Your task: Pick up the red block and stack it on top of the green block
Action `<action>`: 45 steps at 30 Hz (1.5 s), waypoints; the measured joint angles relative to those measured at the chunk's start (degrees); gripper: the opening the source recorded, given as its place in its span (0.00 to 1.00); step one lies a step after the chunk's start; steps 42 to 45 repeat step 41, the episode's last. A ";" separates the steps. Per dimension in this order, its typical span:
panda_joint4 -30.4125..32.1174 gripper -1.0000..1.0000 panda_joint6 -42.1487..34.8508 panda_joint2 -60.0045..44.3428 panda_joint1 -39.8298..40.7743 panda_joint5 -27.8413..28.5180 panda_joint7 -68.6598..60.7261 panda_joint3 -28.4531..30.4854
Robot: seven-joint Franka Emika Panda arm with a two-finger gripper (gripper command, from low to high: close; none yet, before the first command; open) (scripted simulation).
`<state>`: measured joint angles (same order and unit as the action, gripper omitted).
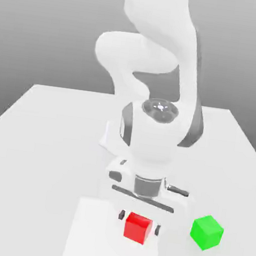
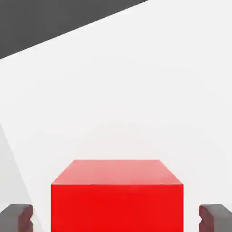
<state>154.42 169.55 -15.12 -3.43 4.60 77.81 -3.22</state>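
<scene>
A red block (image 1: 138,228) rests on the white table near its front edge. My gripper (image 1: 139,223) is lowered over it, open, with one dark fingertip (image 1: 122,214) on each side and a small gap between pad and block. In the hand view the red block (image 2: 117,195) sits between the two fingertips (image 2: 17,216), which stand apart from its faces. A green block (image 1: 206,232) lies on the table to the exterior view's right of the red one, about a block's width clear of the gripper.
The white table (image 1: 44,136) stretches back behind the arm's base. Its front edge runs close to both blocks. The arm's white body (image 1: 152,133) stands over the middle of the table.
</scene>
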 joint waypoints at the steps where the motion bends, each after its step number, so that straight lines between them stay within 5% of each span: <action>1: 0.00 0.00 0.03 0.00 0.01 0.03 0.03 -0.01; 10: 1.61 0.00 -9.32 10.97 0.70 -3.44 -2.45 -1.67; 23: -3.58 0.00 -17.78 14.25 -12.42 -4.53 7.83 -9.23; 29: -4.80 0.00 -10.84 5.88 -14.91 0.30 12.92 -7.53; 30: -4.88 1.00 -9.22 4.16 -15.34 1.21 13.60 -6.94; 45: -4.57 1.00 -15.34 10.70 -15.12 -2.43 10.98 -7.89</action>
